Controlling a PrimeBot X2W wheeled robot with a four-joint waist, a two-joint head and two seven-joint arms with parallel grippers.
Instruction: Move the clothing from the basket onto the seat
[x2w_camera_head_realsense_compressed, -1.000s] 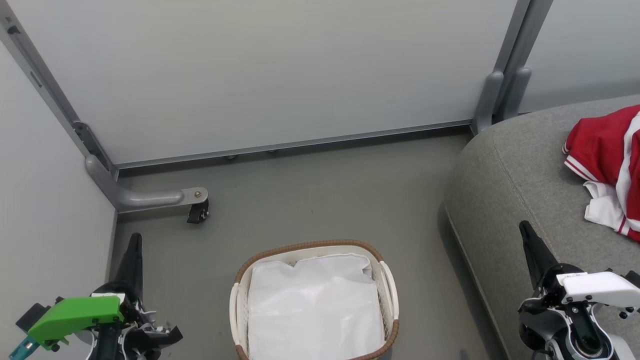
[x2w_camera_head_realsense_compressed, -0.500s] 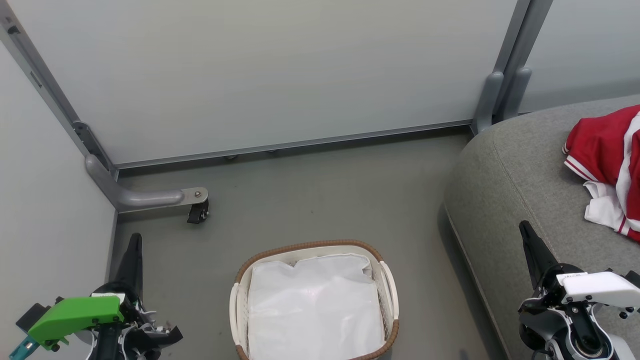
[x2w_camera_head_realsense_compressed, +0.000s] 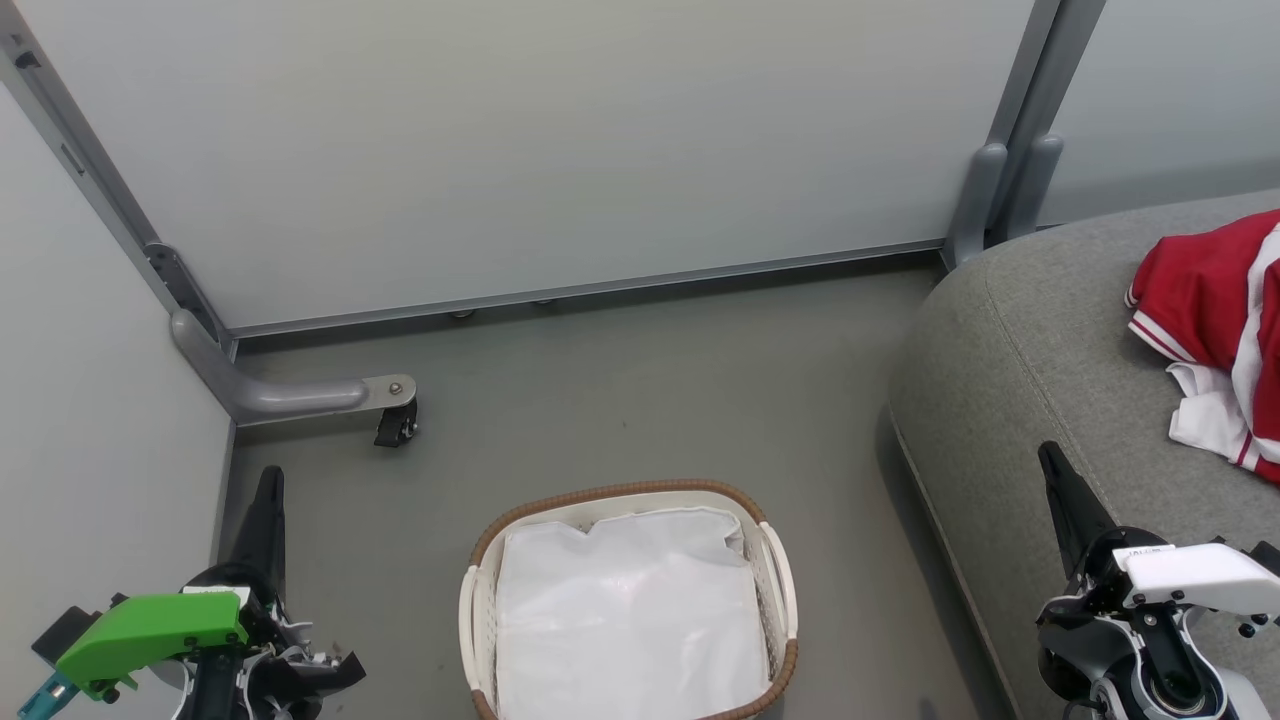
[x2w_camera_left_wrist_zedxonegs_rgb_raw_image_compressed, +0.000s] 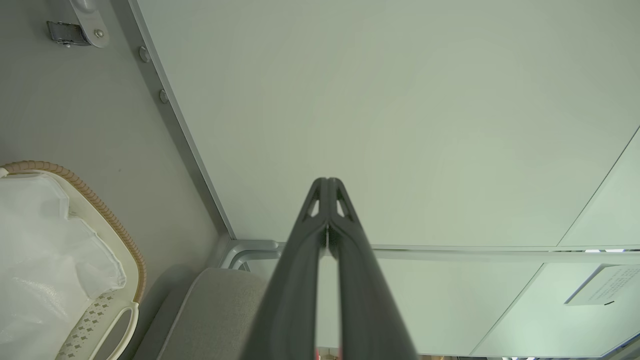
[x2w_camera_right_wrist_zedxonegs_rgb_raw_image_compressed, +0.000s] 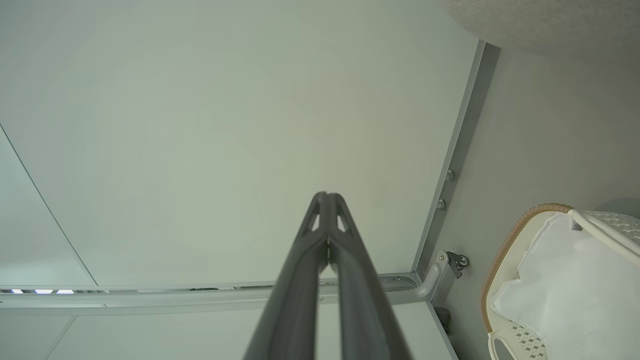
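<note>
The left gripper (x2w_camera_head_realsense_compressed: 268, 482) is clenched, its 2 fingers pressed together, and it holds nothing. The right gripper (x2w_camera_head_realsense_compressed: 1050, 458) is clenched and empty too, by the edge of the seat (x2w_camera_head_realsense_compressed: 1030, 330). Between them the basket (x2w_camera_head_realsense_compressed: 620, 490) sits on the floor (x2w_camera_head_realsense_compressed: 650, 390) with its white liner (x2w_camera_head_realsense_compressed: 630, 610) inside. The red and white clothing (x2w_camera_head_realsense_compressed: 1215, 300) lies on the seat.

Lab booth, castered partition panels (x2w_camera_head_realsense_compressed: 560, 150), sofa (x2w_camera_head_realsense_compressed: 1030, 340)

My left gripper (x2w_camera_head_realsense_compressed: 270, 476) is wearing a bright green cover (x2w_camera_head_realsense_compressed: 150, 632) with a teal tab (x2w_camera_head_realsense_compressed: 35, 694); my right gripper (x2w_camera_head_realsense_compressed: 1048, 452) is wearing a white cover (x2w_camera_head_realsense_compressed: 1195, 577) dotted with small dark screws (x2w_camera_head_realsense_compressed: 1187, 597). Both are showing long dark tapering fingers (x2w_camera_left_wrist_zedxonegs_rgb_raw_image_compressed: 300, 280) with triangular cut-outs.
</note>
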